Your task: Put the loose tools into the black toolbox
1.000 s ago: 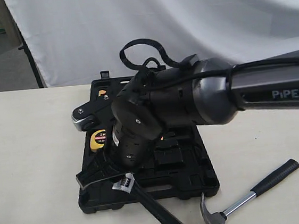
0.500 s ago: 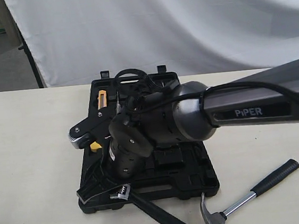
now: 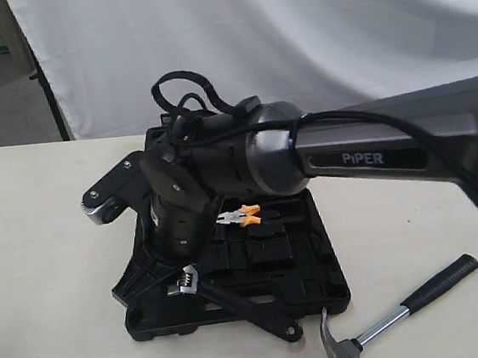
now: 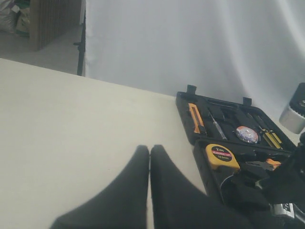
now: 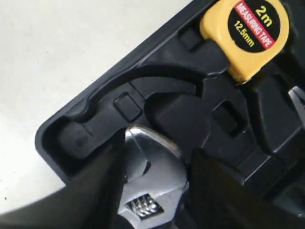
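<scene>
My right gripper (image 5: 159,149) is shut on the silver head of the adjustable wrench (image 5: 155,179), over a moulded recess at a corner of the black toolbox (image 5: 90,121). In the exterior view the wrench (image 3: 184,280) lies across the toolbox's (image 3: 323,283) front left part, its black handle slanting past the front rim. The claw hammer (image 3: 390,315) lies on the table, front right of the box. A small round roll (image 4: 247,134) sits in the far half of the toolbox (image 4: 185,102). My left gripper (image 4: 149,150) is shut and empty above bare table, left of the box.
A yellow tape measure (image 5: 245,31) sits in its recess beside the wrench head, seen too in the left wrist view as the tape measure (image 4: 221,156). Orange-handled pliers (image 3: 241,217) lie in the box. A white curtain (image 3: 292,28) hangs behind the table (image 3: 44,276).
The right arm has swung left over the box. The wrench in its grip has shifted back and left, its handle end now just past the front rim. The pliers have come into view.
</scene>
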You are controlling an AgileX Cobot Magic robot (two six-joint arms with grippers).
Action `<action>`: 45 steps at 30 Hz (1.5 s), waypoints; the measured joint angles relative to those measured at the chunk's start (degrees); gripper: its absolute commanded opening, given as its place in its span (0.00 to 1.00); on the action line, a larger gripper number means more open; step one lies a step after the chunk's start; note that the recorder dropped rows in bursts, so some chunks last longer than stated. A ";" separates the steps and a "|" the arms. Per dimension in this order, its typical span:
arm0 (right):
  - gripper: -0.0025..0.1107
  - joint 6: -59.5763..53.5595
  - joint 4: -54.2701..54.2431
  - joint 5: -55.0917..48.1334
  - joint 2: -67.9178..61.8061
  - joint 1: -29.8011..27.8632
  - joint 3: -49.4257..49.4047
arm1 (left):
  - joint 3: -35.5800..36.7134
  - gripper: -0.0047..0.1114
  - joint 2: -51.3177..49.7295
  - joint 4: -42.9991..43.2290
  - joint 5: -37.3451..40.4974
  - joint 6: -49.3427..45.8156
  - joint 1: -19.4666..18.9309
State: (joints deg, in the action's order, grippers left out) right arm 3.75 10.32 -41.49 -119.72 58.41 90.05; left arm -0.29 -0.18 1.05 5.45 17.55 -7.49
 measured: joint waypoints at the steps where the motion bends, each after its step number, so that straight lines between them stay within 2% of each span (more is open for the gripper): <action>1: 0.02 -0.57 0.48 -1.10 -0.82 0.00 1.55 | 0.00 0.05 0.00 0.00 0.00 0.00 0.00; 12: 0.02 -3.15 12.93 -5.40 -10.11 0.12 10.72 | 0.00 0.05 0.00 0.00 0.00 0.00 0.00; 18: 0.02 -4.35 21.79 -5.13 -11.37 0.20 11.37 | 0.00 0.05 0.00 0.00 0.00 0.00 0.00; 24: 0.02 -5.02 25.91 -3.95 -11.88 0.20 11.37 | 0.00 0.05 0.00 0.00 0.00 0.00 0.00; 37: 0.02 -6.64 28.31 -3.76 -11.88 -1.36 14.34 | 0.00 0.05 0.00 0.00 0.00 0.00 0.00; 45: 0.02 -8.79 21.01 -1.31 -11.92 -6.34 14.34 | 0.00 0.05 0.00 0.00 0.00 0.00 0.00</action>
State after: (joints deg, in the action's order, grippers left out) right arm -5.04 31.34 -42.80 -131.64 52.07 104.39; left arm -0.29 -0.18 1.05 5.45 17.55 -7.49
